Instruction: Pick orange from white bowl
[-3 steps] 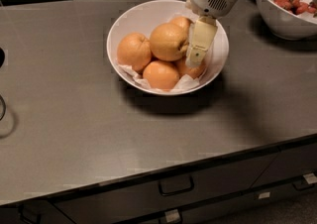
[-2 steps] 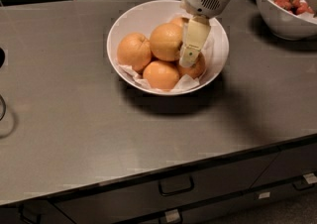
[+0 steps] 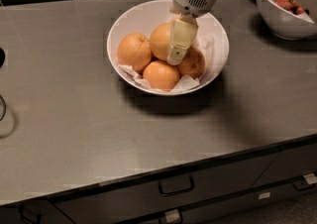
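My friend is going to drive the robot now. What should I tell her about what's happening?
Gripper: down inside the white bowl, against the right side of the orange. A grip cannot be confirmed.
Orange: in the bowl, at the back, among four other oranges.
Done: the reach into the bowl.
Left: secure the orange and lift it out.

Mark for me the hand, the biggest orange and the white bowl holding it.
white bowl (image 3: 141, 16), camera view, bare back-left inner wall.
orange (image 3: 159, 40), camera view, bare skin on its left side.
hand (image 3: 178, 55), camera view, its lower tip, down inside the white bowl against the orange.
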You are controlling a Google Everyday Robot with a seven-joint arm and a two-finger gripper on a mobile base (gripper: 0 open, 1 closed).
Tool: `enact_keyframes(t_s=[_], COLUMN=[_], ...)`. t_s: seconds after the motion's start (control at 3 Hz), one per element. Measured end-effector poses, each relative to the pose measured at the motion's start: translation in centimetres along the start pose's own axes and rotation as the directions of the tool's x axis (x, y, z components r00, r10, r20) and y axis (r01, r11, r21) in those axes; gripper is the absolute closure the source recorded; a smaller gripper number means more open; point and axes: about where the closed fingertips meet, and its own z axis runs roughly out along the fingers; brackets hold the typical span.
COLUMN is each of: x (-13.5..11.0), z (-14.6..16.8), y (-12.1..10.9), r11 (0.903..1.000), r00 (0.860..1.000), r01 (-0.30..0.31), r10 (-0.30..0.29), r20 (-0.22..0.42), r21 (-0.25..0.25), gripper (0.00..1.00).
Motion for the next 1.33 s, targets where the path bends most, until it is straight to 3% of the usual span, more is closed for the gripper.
enact_keyframes(t_s=[0.67, 1.33], x=[-0.2, -0.1], z=[1.2, 1.5], y=[0.5, 0.7], r11=[0.9997, 0.9994], r00=[1.000, 1.000], r01=[-0.020, -0.023], r10=[0.019, 0.023], r20=[-0.003, -0.007], r21=[-0.017, -0.026], gripper=[0.23, 0.22])
